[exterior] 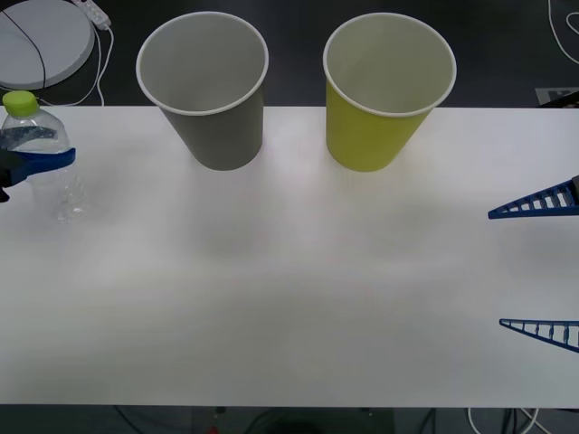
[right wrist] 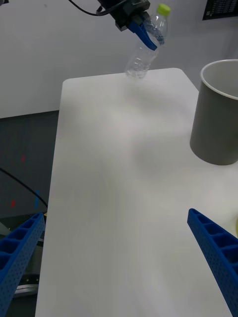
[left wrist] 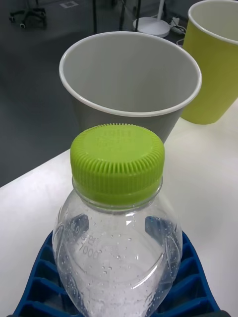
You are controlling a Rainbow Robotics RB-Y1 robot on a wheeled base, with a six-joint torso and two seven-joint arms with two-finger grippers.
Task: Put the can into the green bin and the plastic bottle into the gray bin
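Note:
The plastic bottle (exterior: 43, 158), clear with a lime-green cap (left wrist: 117, 166), is at the table's far left, tilted, with my left gripper (exterior: 45, 161) shut around its upper body. Its base does not touch the table. In the right wrist view the bottle (right wrist: 145, 47) hangs in the left gripper (right wrist: 141, 30) over the table's far end. The gray bin (exterior: 204, 90) stands upright at the back, left of centre. The green bin (exterior: 389, 90) stands to its right. My right gripper (exterior: 541, 268) waits open at the right edge, holding nothing. The can is out of view.
The white table (exterior: 289, 298) runs wide between the two arms. Behind its back edge, a round white disc (exterior: 41, 41) with cables lies on the dark floor at the left. Both bins (left wrist: 129, 79) (left wrist: 213, 64) show pale, hollow insides.

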